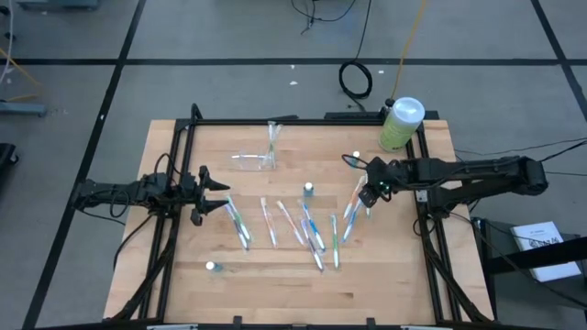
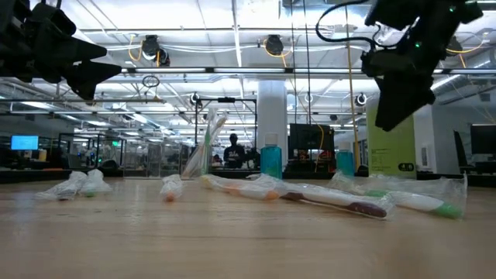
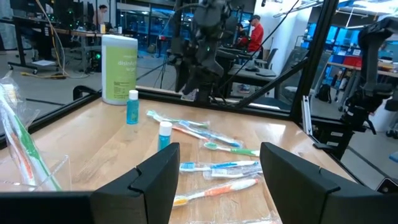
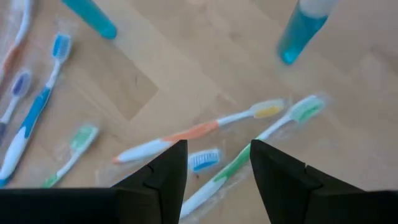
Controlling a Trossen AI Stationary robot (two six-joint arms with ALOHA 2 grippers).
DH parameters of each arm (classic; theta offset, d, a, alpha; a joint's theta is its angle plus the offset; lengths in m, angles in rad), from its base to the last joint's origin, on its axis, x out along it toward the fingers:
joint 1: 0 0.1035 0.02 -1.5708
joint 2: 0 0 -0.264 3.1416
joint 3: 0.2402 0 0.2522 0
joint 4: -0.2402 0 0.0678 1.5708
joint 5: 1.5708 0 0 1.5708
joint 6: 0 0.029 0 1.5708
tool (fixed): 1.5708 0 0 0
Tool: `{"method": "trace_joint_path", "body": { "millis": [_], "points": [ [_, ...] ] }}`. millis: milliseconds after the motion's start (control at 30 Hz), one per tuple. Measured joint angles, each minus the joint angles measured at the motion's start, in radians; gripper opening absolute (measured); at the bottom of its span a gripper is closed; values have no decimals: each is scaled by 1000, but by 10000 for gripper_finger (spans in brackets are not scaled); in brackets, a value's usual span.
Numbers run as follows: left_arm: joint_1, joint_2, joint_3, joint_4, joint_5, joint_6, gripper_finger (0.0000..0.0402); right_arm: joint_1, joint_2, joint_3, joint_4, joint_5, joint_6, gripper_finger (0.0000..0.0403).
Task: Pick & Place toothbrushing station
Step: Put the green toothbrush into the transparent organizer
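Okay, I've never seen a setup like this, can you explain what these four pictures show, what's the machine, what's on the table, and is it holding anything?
Two dark robot arms work at a wooden table. One picture looks straight down, one looks level across the tabletop, and two come from cameras on the arms' wrists. The left gripper waits open at the table's left side, holding nothing. The right gripper hangs open over wrapped plastic toothbrushes scattered mid-table, also holding nothing. A clear plastic holder stands toward the back, a large green bottle with a white cap at the back right corner, and small blue bottles among the brushes.
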Motion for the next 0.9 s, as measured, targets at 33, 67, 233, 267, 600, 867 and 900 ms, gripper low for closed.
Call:
{"method": "trace_joint_path", "body": {
  "millis": [33,67,233,267,600,867,900],
  "points": [
    [0,0,0,0,0,0,230,11,24,19,-27,11,17,169],
    [0,0,0,0,0,0,230,18,50,30,-46,11,33,169],
    [0,0,0,0,0,0,230,43,172,30,-101,-2,94,169],
    [0,0,0,0,0,0,230,44,196,30,-101,-3,98,169],
    [0,0,0,0,0,0,230,83,346,30,-75,-76,229,169],
    [0,0,0,0,0,0,230,86,371,17,-59,-75,248,169],
    [0,0,0,0,0,0,230,86,371,9,-50,-75,254,169]
  ]
}}
